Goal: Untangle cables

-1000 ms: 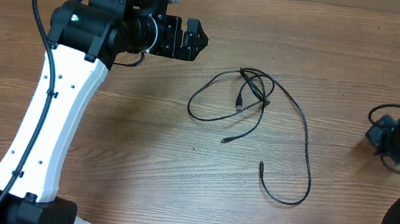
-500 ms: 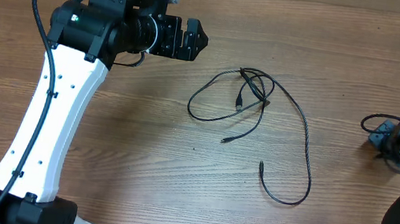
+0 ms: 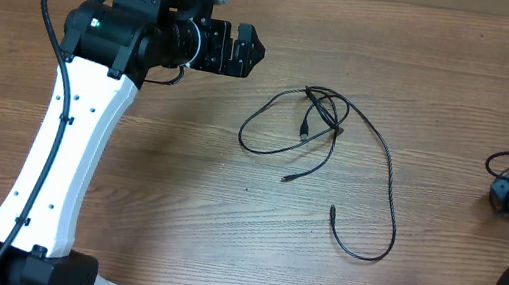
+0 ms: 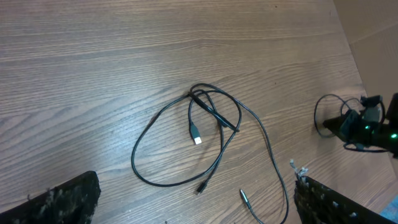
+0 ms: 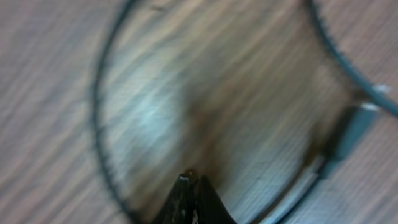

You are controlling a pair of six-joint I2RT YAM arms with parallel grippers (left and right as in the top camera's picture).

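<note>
1. The left gripper (image 3: 253,49) hung spread wide, holding nothing.
2. The right gripper (image 5: 189,186) was pressed together near the table's (image 3: 447,70) right edge.
3. The cables (image 3: 314,94) lay mid-table as thin black cords, looped and crossing, with one plug silver-tipped.

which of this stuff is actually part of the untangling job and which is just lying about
Part of the job:
- tangled cables mid-table
- separate cable loop beside the right gripper, which is shut
- left gripper, open above the table

Not part of it:
- wooden table
- thick black cord wired to the left arm
</note>
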